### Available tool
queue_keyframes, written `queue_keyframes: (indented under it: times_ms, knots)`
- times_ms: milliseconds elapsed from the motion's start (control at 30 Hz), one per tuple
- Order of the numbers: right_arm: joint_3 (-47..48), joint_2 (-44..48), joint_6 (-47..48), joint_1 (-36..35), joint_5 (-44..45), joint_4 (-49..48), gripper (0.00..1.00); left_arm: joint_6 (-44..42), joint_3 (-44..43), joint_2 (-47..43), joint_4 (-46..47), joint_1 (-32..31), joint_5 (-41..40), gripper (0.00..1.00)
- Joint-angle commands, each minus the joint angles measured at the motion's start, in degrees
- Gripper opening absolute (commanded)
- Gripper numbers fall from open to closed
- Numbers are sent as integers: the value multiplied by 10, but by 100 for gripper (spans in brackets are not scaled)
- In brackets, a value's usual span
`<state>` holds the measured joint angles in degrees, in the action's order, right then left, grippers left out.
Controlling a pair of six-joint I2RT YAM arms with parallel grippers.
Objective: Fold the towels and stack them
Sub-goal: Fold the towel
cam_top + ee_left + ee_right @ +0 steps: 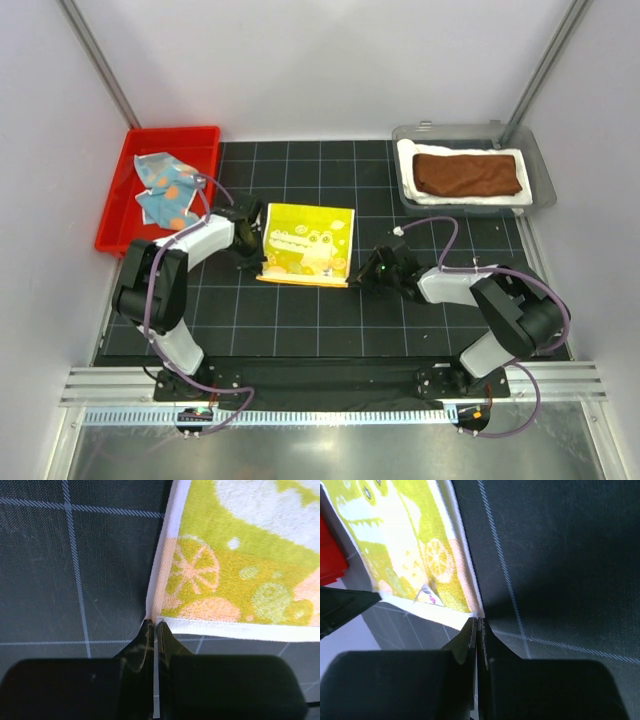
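Observation:
The yellow towel with green cartoon print (308, 240) lies flat on the black grid mat (300, 320). My left gripper (252, 262) is shut on its near left corner; in the left wrist view the fingertips (153, 624) pinch the white hem of the towel (235, 570). My right gripper (360, 278) is shut on the near right corner, with its tips (478, 620) at the towel's edge (405, 545). The light blue towel with orange spots (165, 188) lies crumpled in the red bin. The rust-brown towel (466, 172) lies folded on the white towel (415, 187).
The red bin (205, 135) stands at the back left, on the mat's corner. A clear plastic container (541, 180) at the back right holds the brown and white towels. White walls close in both sides and the back.

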<state>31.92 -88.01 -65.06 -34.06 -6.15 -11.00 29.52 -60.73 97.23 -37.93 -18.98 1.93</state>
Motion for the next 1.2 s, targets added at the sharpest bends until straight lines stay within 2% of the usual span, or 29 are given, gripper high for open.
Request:
queue_keyframes:
  times_ms: [0, 467, 500, 567, 600, 633, 700, 767, 867, 967, 1000, 1067, 1167]
  knots:
    - [-8, 0, -22, -2, -1, -74, 1, -7, -18, 14, 8, 5, -25, 0]
    - [-22, -3, -9, -3, -10, -63, 5, -9, -1, 26, -9, 6, -24, 0]
    - [-24, 0, -7, -2, -9, -61, 8, -5, 0, 22, -11, 7, -21, 1]
    - [-20, 17, 7, -3, -7, -34, 14, -2, 3, 10, -23, 4, 7, 13]
    - [-17, 25, 16, -3, -3, -5, 24, 1, 7, -6, -30, 3, 14, 27]
    - [-6, 36, 35, -2, 0, 17, 30, 3, 7, -15, -35, 3, 21, 35]
    - [10, 65, 64, -3, 12, 92, 44, -7, 2, -32, -51, 3, 52, 42]
    - [45, 79, 108, -2, 25, 143, 47, -18, -37, -40, -73, 3, 58, 48]
    - [113, 85, 192, 8, 26, 214, 46, -68, -125, -21, -113, 4, 56, 49]
    - [195, 53, 260, 33, 0, 225, 36, -123, -196, 24, -100, 8, 64, 46]
    - [220, 38, 298, 41, -4, 230, 34, -134, -243, 43, -87, 9, 80, 45]
    - [292, -22, 331, 63, -43, 224, 29, -164, -283, 95, -73, 12, 95, 44]
    - [388, -113, 403, 88, -117, 218, 28, -203, -353, 149, -62, 27, 144, 41]
